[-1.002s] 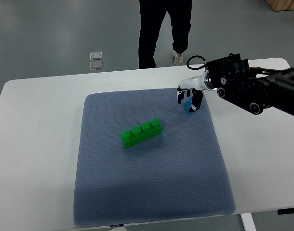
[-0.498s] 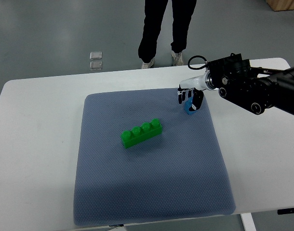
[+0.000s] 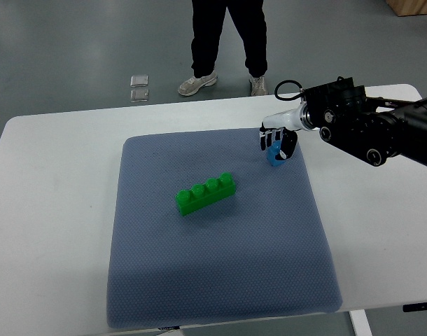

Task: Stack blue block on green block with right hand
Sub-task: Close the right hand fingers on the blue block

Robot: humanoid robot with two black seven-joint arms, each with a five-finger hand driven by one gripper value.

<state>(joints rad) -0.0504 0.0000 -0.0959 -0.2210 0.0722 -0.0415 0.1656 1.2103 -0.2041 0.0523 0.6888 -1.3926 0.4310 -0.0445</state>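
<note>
White table point(image 3: 52, 210) bearing blue-grey mat point(image 3: 220, 280); right hand point(image 3: 277, 142), fingers curled round blue block point(image 3: 274, 154) at mat's far right corner; green block point(image 3: 206, 194) mid-mat, left and nearer, long axis slanting

Glossy plastic green block point(image 3: 206, 194) lies on a matt, dimpled cloth mat point(image 3: 220, 280); smooth white table point(image 3: 52, 231).

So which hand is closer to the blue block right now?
Right. The right hand is closed around the blue block near the mat's far right corner. The left hand isn't in view at all.
</note>
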